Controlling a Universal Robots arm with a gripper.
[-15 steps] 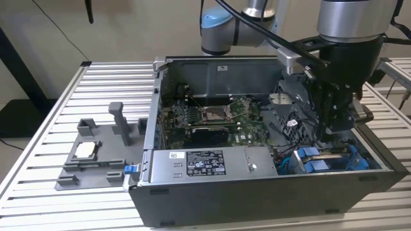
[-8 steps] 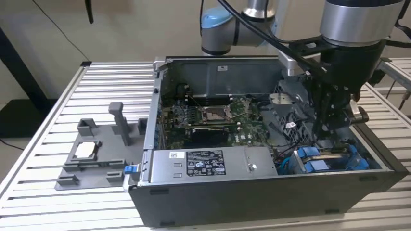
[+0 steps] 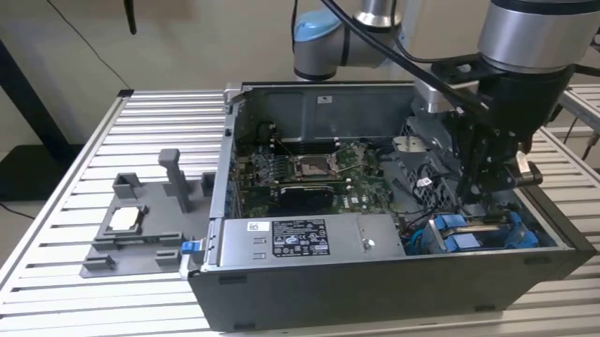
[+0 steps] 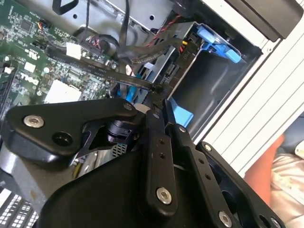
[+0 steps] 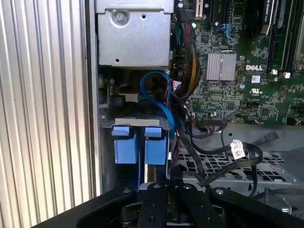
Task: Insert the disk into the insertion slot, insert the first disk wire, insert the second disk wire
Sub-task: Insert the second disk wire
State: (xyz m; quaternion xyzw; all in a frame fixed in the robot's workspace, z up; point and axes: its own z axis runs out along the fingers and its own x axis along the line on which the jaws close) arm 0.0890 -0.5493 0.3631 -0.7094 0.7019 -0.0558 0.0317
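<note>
My gripper [image 3: 481, 202] reaches down into the open computer case at the exterior view's right, just above the insertion slot [image 3: 471, 237], a dark bay edged with blue plastic. The second wrist view has the slot [image 4: 209, 90] right beyond the gripper [image 4: 159, 97]. Its fingers sit close together, pinching the end of a flat black disk wire [image 4: 109, 71]. In the first wrist view the gripper [image 5: 167, 175] hangs by the slot's two blue tabs [image 5: 126, 145], and a blue disk wire [image 5: 159, 102] loops past them. The disk itself is hidden.
A green motherboard [image 3: 310, 172] fills the case's middle and the silver power supply [image 3: 300, 239] lies along its front. Loose black cables [image 5: 223, 152] cross near the gripper. A grey fixture [image 3: 131, 225] stands on the slatted table at the exterior view's left. A person's arm [image 4: 266, 175] is beside the case.
</note>
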